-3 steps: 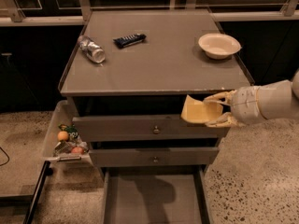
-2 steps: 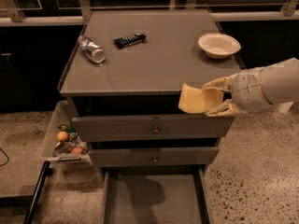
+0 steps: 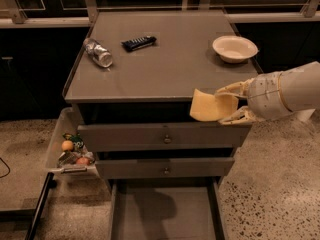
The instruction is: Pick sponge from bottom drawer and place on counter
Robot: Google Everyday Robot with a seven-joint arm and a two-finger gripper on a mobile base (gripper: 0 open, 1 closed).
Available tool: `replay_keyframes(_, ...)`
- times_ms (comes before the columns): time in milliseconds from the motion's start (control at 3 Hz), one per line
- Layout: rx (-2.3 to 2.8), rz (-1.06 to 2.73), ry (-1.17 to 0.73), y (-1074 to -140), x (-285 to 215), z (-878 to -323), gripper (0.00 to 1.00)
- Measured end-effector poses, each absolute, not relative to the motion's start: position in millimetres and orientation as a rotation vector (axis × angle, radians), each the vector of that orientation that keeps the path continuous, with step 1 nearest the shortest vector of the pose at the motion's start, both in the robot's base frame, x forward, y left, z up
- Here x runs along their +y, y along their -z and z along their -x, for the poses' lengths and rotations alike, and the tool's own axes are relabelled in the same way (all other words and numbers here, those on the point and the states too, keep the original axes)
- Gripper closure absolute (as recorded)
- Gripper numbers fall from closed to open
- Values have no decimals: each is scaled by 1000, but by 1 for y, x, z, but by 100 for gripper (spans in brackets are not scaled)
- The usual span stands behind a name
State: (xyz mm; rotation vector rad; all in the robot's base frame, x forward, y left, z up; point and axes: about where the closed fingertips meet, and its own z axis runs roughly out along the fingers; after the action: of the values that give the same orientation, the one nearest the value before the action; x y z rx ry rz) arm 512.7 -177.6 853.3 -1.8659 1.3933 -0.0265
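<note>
My gripper [image 3: 231, 104] reaches in from the right and is shut on the pale yellow sponge [image 3: 210, 106]. It holds the sponge at the front right rim of the grey counter [image 3: 160, 64], level with the counter top and partly over it. The bottom drawer [image 3: 165, 216] is pulled open below, and its grey floor shows bare. The sponge hangs flat out of the fingers toward the left.
On the counter lie a plastic bottle [image 3: 98, 53] at the left, a dark snack bar [image 3: 138, 42] in the middle back and a white bowl [image 3: 234, 48] at the right back. Two shut upper drawers [image 3: 164, 136] sit below. A side tray [image 3: 70, 151] with small items hangs at the cabinet's left.
My gripper has lifted the sponge up from the level of the top drawer front to the counter's front rim and shifted it slightly left.
</note>
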Motion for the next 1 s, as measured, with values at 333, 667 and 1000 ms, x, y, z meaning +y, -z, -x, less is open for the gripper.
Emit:
replay_keyframes(333,1280,1909,8,-884,-156,-529,100)
replay_keyframes(667,1170,1956,-65,-914,-126,-558,100)
replay_keyframes(1000,1080,1984,-207,-930,-90,-589,100)
